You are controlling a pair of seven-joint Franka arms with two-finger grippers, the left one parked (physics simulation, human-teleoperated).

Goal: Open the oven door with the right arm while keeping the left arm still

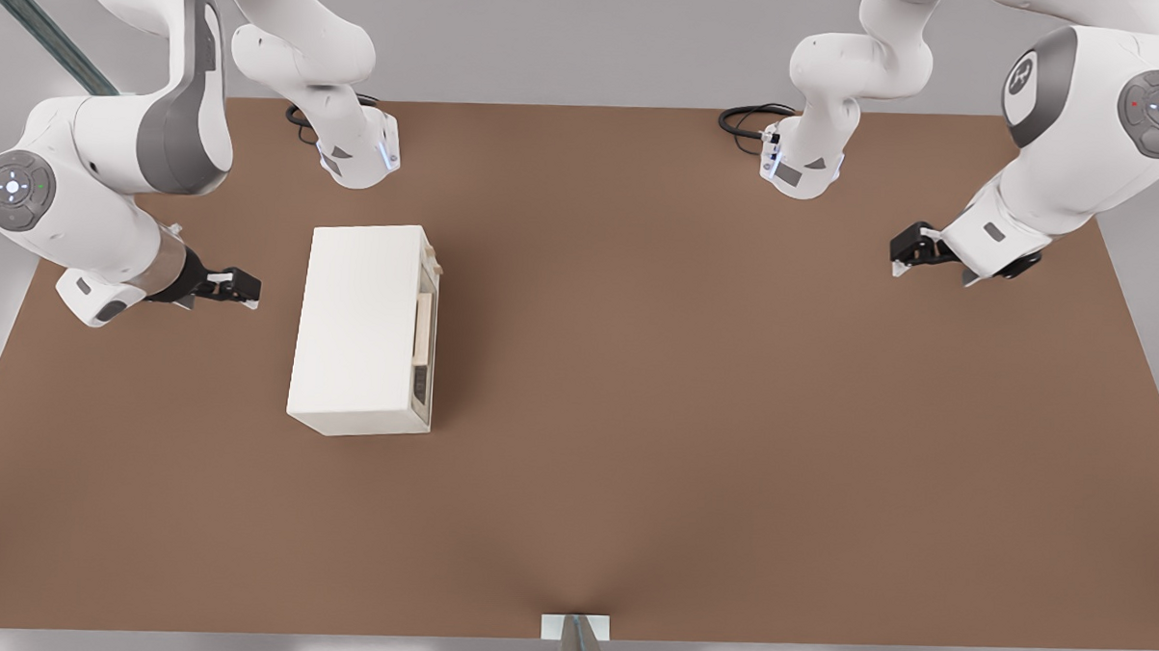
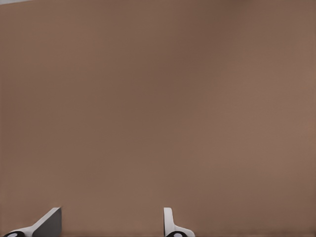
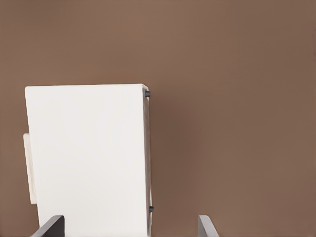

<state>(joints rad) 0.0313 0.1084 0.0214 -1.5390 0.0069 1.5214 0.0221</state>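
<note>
The cream-white oven [image 1: 358,327] stands on the brown table, left of centre in the front view. Its door [image 1: 426,359] faces the front view's right, has a dark window and lies flush against the box. The pale beige bar handle [image 1: 423,330] runs along that door. My gripper [image 1: 239,288] hovers on the opposite side of the oven, a short gap from its plain rear side, touching nothing. In the right wrist view its open fingertips [image 3: 49,228] frame the white box [image 3: 89,158], and the handle [image 3: 28,168] peeks past one edge.
The brown table [image 1: 692,416] stretches wide to the front view's right of the oven. The parked arm's gripper [image 1: 915,250] hangs at the far right, its base [image 1: 802,169] at the back edge. My arm's base [image 1: 359,154] stands just behind the oven.
</note>
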